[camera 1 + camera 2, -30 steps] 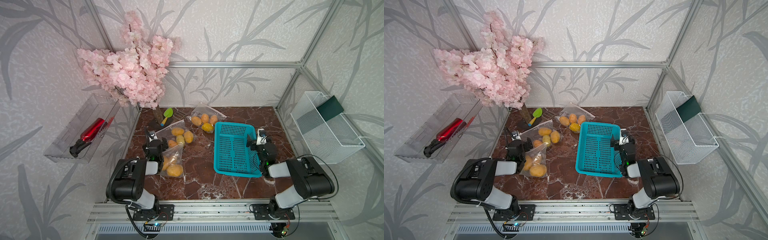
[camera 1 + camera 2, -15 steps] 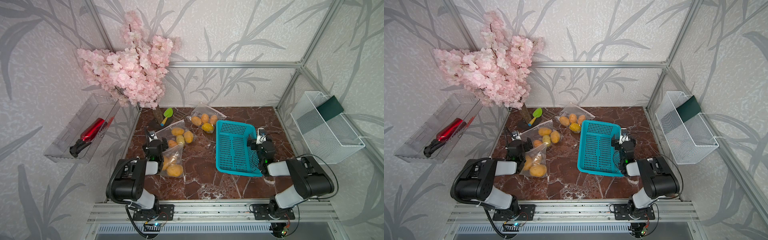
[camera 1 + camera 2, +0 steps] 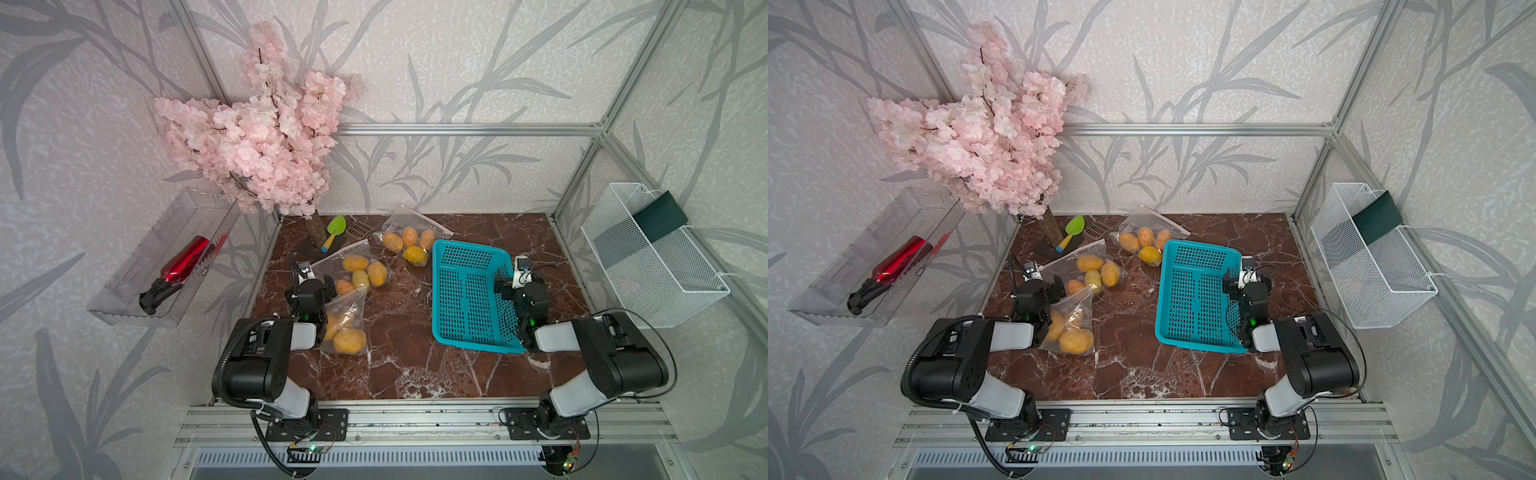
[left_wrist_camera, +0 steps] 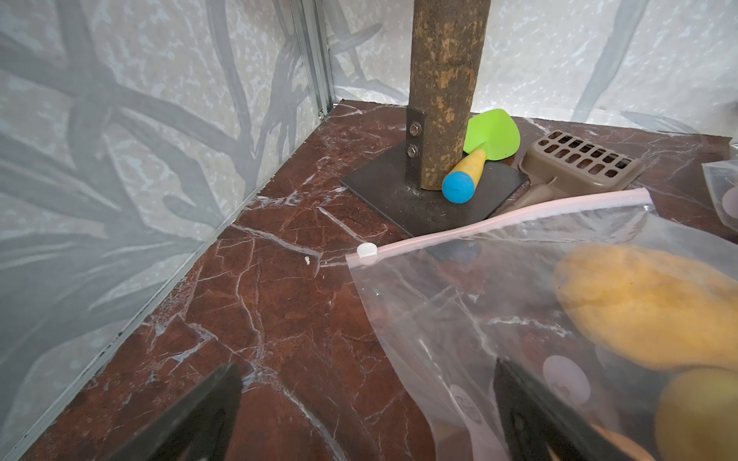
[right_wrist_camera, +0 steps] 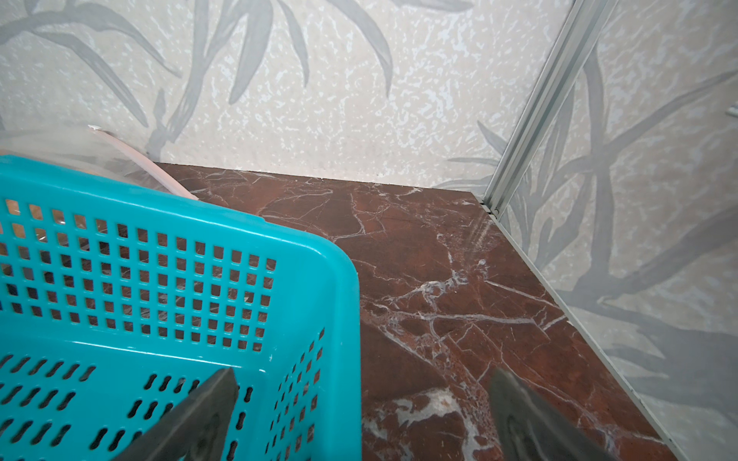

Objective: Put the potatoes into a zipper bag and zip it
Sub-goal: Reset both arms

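Note:
Yellow-tan potatoes (image 3: 349,340) lie in three clear zipper bags on the marble table in both top views: a near bag (image 3: 353,307), a middle bag (image 3: 332,259) and a far bag (image 3: 409,218). My left gripper (image 3: 311,291) stands open beside the near and middle bags. In the left wrist view its fingers (image 4: 223,383) are wide apart, and a corner of the middle bag (image 4: 459,303), pink zipper shut, reaches between them. My right gripper (image 5: 363,371) is open astride the right wall of the empty teal basket (image 5: 319,303).
A blossom tree on a metal base (image 4: 435,191) stands at the back left, with a green toy shovel (image 4: 493,133) and a brown scoop (image 4: 579,159) beside it. The teal basket (image 3: 469,295) takes the right middle. Side walls hold a clear tray (image 3: 166,257) and a white wire basket (image 3: 652,257).
The teal basket has slid slightly right and toward the back, with the right gripper at its wall. The left arm and the bags have not moved.

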Tool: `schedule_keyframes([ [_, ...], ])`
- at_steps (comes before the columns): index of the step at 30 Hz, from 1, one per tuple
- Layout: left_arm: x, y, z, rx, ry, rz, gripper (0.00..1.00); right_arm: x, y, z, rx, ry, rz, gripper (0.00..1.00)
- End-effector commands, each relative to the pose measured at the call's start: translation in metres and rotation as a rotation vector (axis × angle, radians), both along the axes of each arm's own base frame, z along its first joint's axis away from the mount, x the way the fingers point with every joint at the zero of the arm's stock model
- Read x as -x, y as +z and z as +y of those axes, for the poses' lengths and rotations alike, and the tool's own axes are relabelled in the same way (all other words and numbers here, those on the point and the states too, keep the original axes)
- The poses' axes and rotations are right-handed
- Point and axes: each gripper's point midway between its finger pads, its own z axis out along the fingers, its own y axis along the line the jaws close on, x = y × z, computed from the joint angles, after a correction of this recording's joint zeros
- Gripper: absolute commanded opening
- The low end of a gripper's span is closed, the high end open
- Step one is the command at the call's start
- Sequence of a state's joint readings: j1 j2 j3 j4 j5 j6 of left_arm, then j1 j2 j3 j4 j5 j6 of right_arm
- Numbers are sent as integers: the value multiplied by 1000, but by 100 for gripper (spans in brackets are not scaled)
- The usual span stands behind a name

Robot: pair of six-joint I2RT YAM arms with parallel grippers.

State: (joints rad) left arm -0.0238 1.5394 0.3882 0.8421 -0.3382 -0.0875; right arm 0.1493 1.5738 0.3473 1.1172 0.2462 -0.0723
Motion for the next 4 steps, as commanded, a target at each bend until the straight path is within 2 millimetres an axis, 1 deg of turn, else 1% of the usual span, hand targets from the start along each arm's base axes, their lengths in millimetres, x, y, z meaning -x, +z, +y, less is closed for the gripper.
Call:
schedule_keyframes([
  [1,-3,6,0,-1,-3,-12,99,3,-25,3,13,14,98,99],
  [4,-3,6,0,-2,-3,-12,99,4,-25,2,14,12,93,99],
])
